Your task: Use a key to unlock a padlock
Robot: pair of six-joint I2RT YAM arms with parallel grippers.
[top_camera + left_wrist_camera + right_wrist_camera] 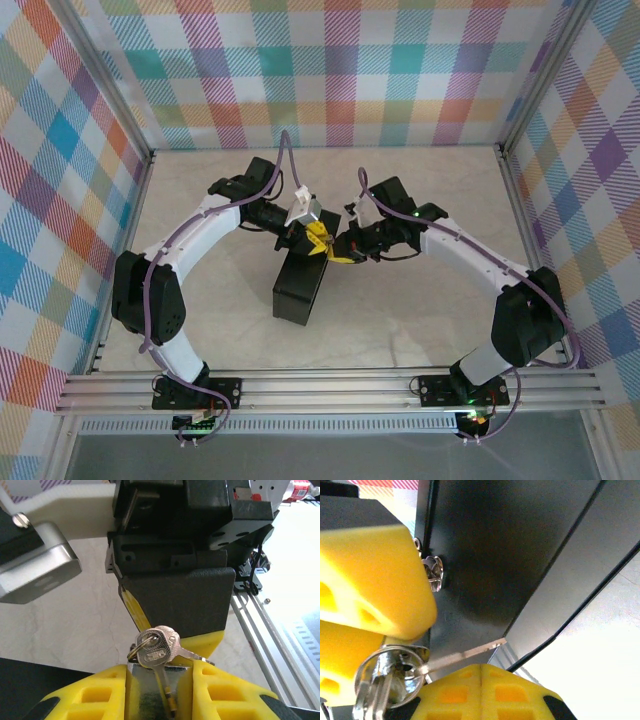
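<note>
A small silvery padlock [145,687] sits clamped between the yellow fingers of my left gripper [159,680], above the table. A bunch of keys on a ring [156,647] rests on top of it. One key hangs down over the lock's face. The other key [465,654] sticks out sideways towards my right gripper [481,677]. That gripper's pads are pressed together with nothing in the seam, and the key's blade lies across just past the tips. In the top view the left gripper [318,238] and the right gripper [346,252] meet at the table's middle.
A dark rectangular box [300,290] lies on the pale table directly under and in front of both grippers; its black side [495,555] looms close behind the key. Checked walls close off three sides. An aluminium rail [330,390] runs along the near edge.
</note>
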